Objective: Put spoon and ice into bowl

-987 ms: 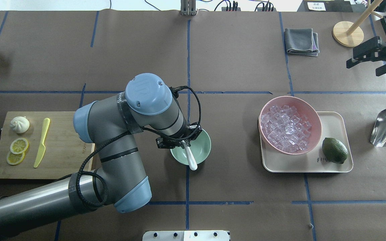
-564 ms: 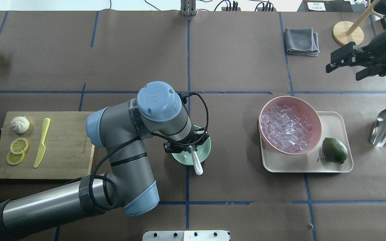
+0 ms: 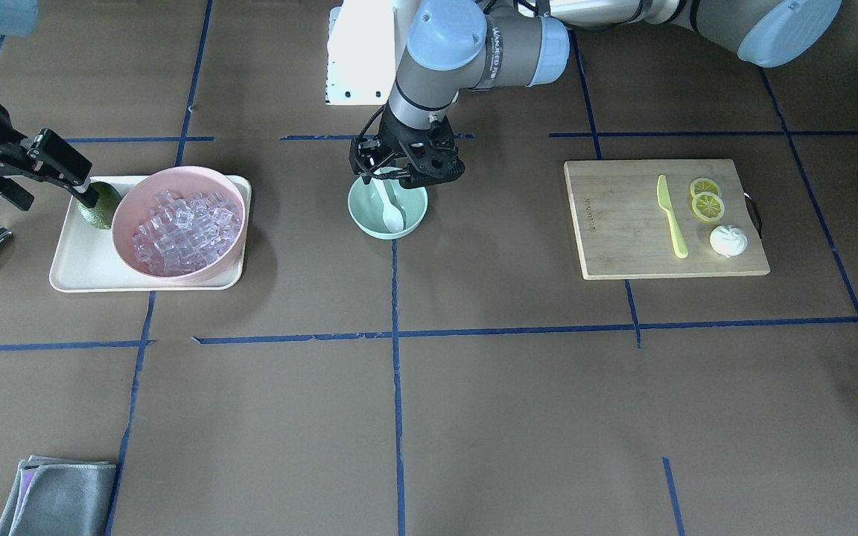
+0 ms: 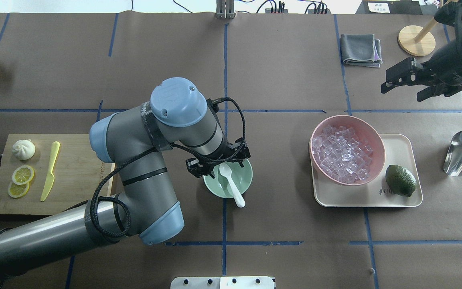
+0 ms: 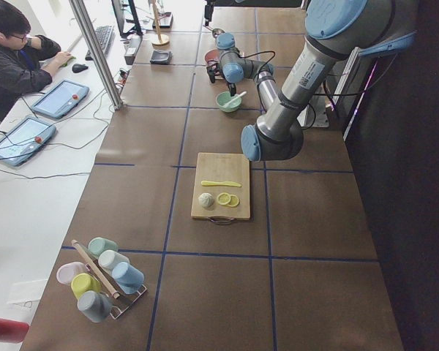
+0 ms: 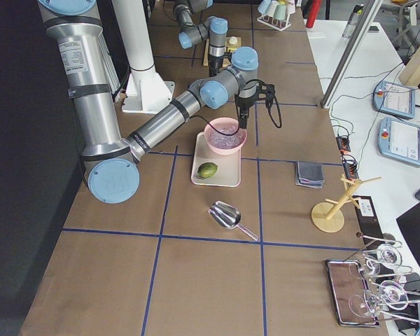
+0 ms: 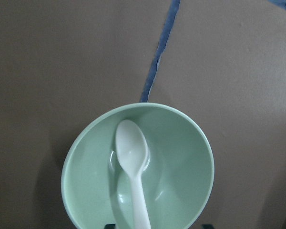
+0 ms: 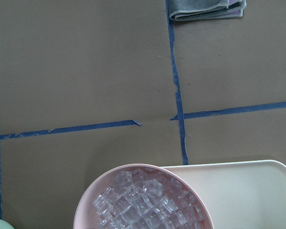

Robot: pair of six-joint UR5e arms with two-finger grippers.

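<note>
The white spoon lies in the mint-green bowl, scoop inside and handle out over the near rim; the left wrist view shows the spoon resting in the bowl. My left gripper is open and empty, just above the bowl's far edge; it also shows in the front view. The ice fills the pink bowl on the right. My right gripper is open and empty, in the air beyond the pink bowl.
The pink bowl and a lime sit on a cream tray. A metal scoop lies right of it. A cutting board with a yellow knife is at left. A grey cloth lies far back.
My left gripper has opened and let go of the spoon, and is still just above the bowl; the spoon now rests in the bowl. My right gripper has moved left.
</note>
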